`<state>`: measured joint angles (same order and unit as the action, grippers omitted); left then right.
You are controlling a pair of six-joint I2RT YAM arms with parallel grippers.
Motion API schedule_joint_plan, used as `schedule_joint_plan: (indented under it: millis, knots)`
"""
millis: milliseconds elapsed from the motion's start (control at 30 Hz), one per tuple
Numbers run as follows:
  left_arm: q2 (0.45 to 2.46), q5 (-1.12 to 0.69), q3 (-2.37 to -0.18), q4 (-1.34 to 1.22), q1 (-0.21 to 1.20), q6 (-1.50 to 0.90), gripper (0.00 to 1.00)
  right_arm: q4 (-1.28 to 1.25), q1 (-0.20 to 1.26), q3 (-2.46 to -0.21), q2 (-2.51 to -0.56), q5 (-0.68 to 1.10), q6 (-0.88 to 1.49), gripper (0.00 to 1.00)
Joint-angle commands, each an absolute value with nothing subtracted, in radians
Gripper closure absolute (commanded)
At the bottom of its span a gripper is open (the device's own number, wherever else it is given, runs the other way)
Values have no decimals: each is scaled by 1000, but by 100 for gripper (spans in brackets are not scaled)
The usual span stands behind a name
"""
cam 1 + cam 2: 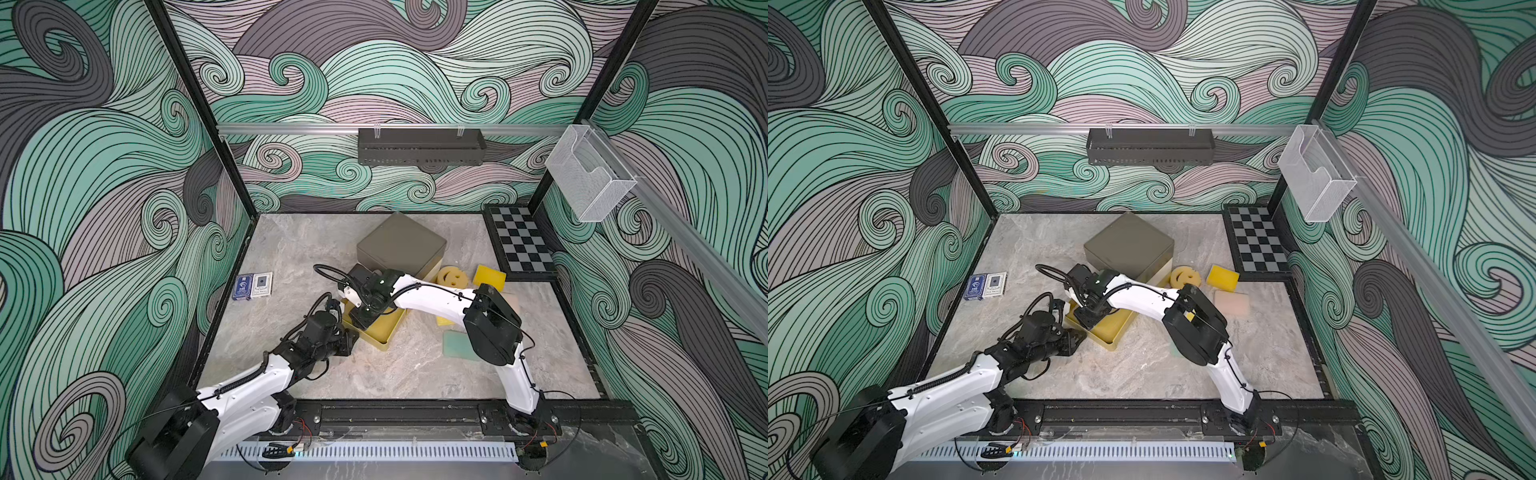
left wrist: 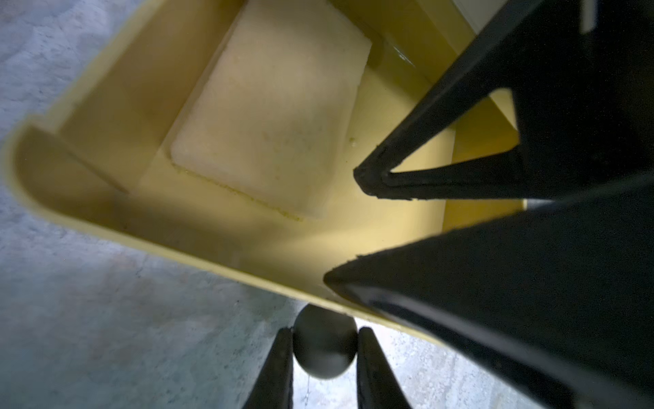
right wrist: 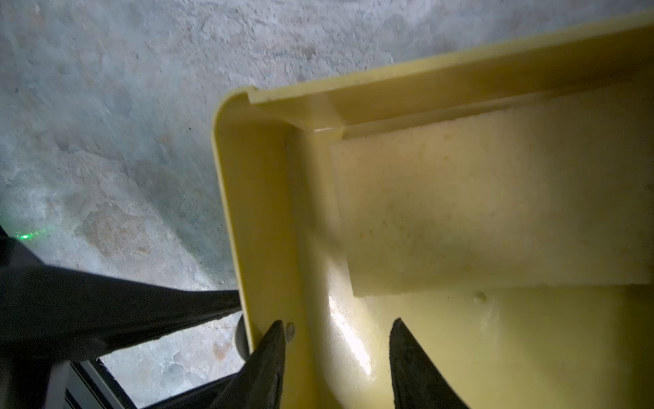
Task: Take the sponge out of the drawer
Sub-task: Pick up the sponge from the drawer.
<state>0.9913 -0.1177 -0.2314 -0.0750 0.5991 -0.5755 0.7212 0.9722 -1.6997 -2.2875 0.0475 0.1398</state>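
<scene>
The yellow drawer (image 1: 388, 332) (image 1: 1116, 334) is pulled out of its olive box. A pale yellow rectangular sponge (image 2: 272, 117) (image 3: 477, 212) lies flat on the drawer floor, against one side wall. My left gripper (image 2: 323, 333) (image 1: 349, 334) is shut on the dark round knob (image 2: 323, 348) on the drawer's front. My right gripper (image 3: 336, 324) (image 2: 343, 226) (image 1: 365, 320) reaches down into the drawer, open, with nothing between its fingers. It is just inside the front wall (image 3: 233, 212), a little short of the sponge's near edge. In both top views the right arm hides the sponge.
The olive box (image 1: 401, 245) stands behind the drawer. A smiley sponge (image 1: 450, 276), a yellow sponge (image 1: 489, 277), a beige sponge (image 1: 1231, 303) and a green sheet (image 1: 457, 345) lie to the right. Two card boxes (image 1: 252, 286) lie left, a chessboard (image 1: 521, 245) back right.
</scene>
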Motion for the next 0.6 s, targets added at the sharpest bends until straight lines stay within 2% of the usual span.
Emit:
schedule_joint_plan:
  millis: [0,333,567]
  knots:
    - [1005,-151,-277,-103,606,-557,83,683,985,-1754,-2320,22,132,48]
    - [1005,-152,-277,-101,606,-560,83,690,990,-1812,-2421,-51,103,44]
    - [1020,-158,-281,-109,606,-560,83,699,989,-1814,-2460,-117,95,46]
